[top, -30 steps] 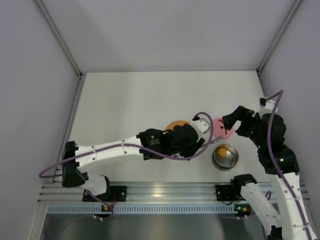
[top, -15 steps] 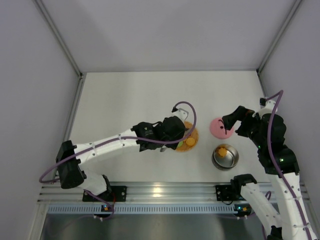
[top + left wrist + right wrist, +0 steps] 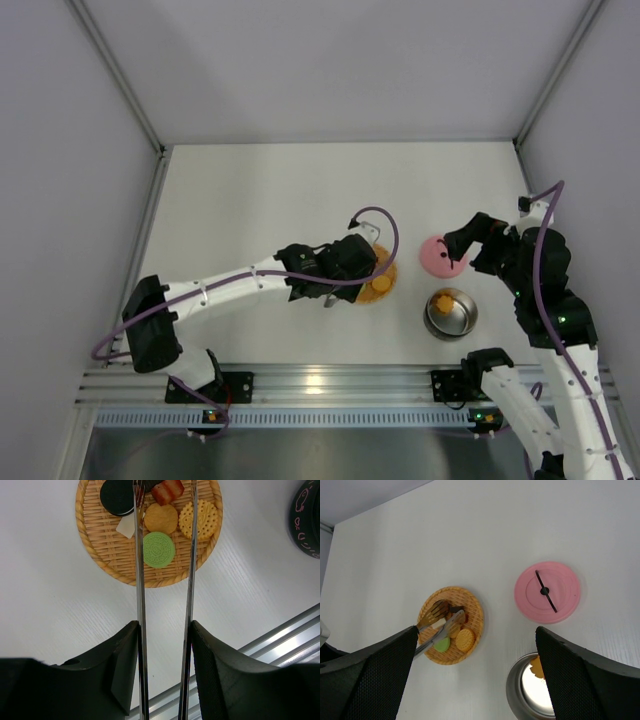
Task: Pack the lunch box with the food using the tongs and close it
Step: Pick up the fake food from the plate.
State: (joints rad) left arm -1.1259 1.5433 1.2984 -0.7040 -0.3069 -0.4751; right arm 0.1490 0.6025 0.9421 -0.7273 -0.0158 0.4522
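My left gripper [image 3: 164, 630] is shut on the tongs [image 3: 138, 580]. Their two slim silver arms reach out over the woven orange mat [image 3: 100, 545], and their tips hang above the food at its far side. On the mat lie a green piece [image 3: 159, 550], an orange one [image 3: 161, 518], a yellow one [image 3: 199, 520], a black one [image 3: 117, 496] and a reddish one [image 3: 167, 490]. The lunch box [image 3: 520, 700] stands open with one orange piece [image 3: 537, 666] inside. Its pink lid [image 3: 547, 592] lies flat beside it. My right gripper [image 3: 477, 680] hovers open above them, holding nothing.
The mat [image 3: 378, 278] sits left of the lunch box [image 3: 450, 312], with the lid [image 3: 440, 255] just behind the box. A small white piece [image 3: 127, 527] also lies on the mat. An aluminium rail [image 3: 320, 385] runs along the near table edge, and walls enclose the sides.
My left arm has swung left, away from the lunch box and lid, bringing the tongs back over the mat. The right arm has stayed still.
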